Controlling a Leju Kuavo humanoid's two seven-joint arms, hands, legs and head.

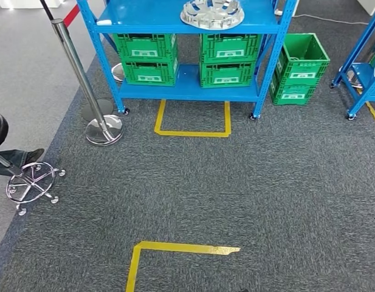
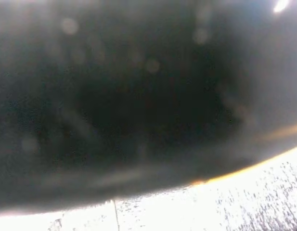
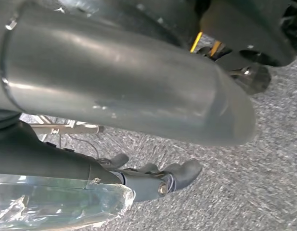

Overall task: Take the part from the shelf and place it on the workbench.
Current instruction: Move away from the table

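The part, a silver wheel cover [image 1: 213, 13], lies flat on the upper level of the blue shelf [image 1: 189, 27] at the far side of the carpet. My right hand [image 3: 154, 178] hangs over the grey carpet in the right wrist view. Its thick grey thumb [image 3: 121, 77] and darker fingers [image 3: 183, 171] are stretched out with nothing between them. The left wrist view is a dark blur above a bright strip of floor, and I cannot make out how my left hand stands.
Green crates [image 1: 147, 58] [image 1: 229, 58] fill the lower shelf level, and two more stacked crates stand on the floor to its right. A chrome barrier post [image 1: 78, 67], a stool base [image 1: 31, 181] and a person's shoe [image 1: 20, 159] are at the left. Yellow tape [image 1: 193, 131] [image 1: 176, 248] marks the carpet.
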